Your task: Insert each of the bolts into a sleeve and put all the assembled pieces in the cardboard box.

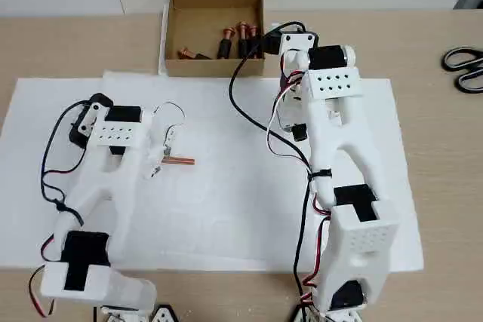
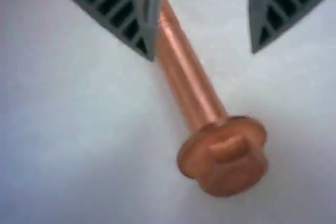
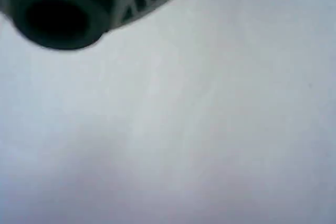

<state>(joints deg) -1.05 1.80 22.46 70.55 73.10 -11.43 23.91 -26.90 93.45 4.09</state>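
A copper-coloured bolt (image 2: 202, 108) is laid flat on a white sheet of paper (image 1: 226, 209) that is spread over the worktop (image 1: 430, 118). The left pincer (image 2: 202, 53) is held low over the bolt with its jaws apart. The shaft is flanked by the two grey ribbed fingers (image 2: 121, 9), one of which is set right against it, while the other is kept clear. The flanged head is pointed away from the fingertips.

In the high view the bolt is seen in the left half of the sheet, just beside the left arm's tip.

A black sleeve (image 3: 52, 19) is clamped in the right pincer (image 3: 97, 11), pressed against a ribbed finger, with its open end turned towards the wrist camera and the white paper seen below it. The right arm is stretched towards the far edge of the sheet, near the cardboard box (image 1: 215, 67).

Several bolts already fitted into dark sleeves (image 1: 235, 41) are gathered inside the box, towards its right side. A pair of scissors (image 1: 464, 65) is left on the bare worktop at the far right
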